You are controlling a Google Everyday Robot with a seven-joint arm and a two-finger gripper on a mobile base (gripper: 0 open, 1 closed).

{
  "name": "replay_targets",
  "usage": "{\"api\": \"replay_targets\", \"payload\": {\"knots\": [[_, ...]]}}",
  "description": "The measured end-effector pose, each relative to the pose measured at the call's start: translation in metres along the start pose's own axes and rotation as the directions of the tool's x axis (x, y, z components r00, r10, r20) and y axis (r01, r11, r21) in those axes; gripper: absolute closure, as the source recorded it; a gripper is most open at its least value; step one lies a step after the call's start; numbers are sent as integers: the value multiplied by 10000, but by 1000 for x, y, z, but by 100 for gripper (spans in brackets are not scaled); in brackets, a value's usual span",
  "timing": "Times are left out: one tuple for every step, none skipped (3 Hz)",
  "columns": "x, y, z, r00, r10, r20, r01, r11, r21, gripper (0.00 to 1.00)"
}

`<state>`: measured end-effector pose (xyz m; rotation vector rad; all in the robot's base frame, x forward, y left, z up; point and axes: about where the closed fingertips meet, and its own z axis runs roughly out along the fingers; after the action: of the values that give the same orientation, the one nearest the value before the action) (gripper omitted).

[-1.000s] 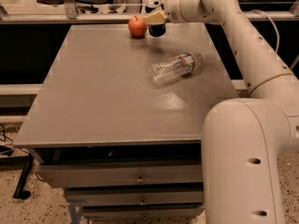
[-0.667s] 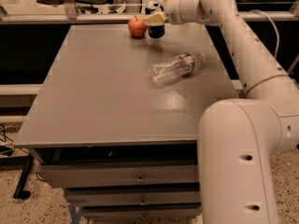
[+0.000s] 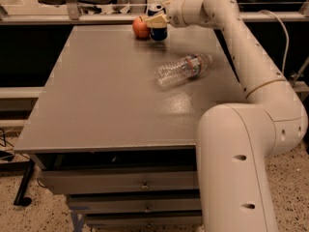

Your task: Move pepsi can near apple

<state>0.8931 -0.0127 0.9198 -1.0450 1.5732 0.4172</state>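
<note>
The pepsi can (image 3: 158, 33), blue with a silver top, stands upright at the far edge of the grey table (image 3: 106, 95). It is just right of the red-orange apple (image 3: 140, 28), almost touching it. My gripper (image 3: 156, 19) reaches in from the right at the end of the white arm (image 3: 241, 47). It is opening around the can's upper half, with one cream finger (image 3: 153, 20) across the can's front. The can's base is at or just above the tabletop.
A clear plastic water bottle (image 3: 183, 69) lies on its side right of the table's middle, under the arm. A metal rail (image 3: 72, 19) runs behind the table's far edge. Drawers (image 3: 120, 182) sit below the front edge.
The gripper with the can has shifted slightly left and down, closer to the apple. The apple and the bottle have not moved.
</note>
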Motion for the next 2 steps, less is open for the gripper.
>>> {"api": "replay_targets", "payload": {"knots": [[3, -3, 1, 10000, 64, -49, -64, 10000, 48, 12], [5, -5, 0, 9999, 122, -84, -121, 9999, 102, 0]]}}
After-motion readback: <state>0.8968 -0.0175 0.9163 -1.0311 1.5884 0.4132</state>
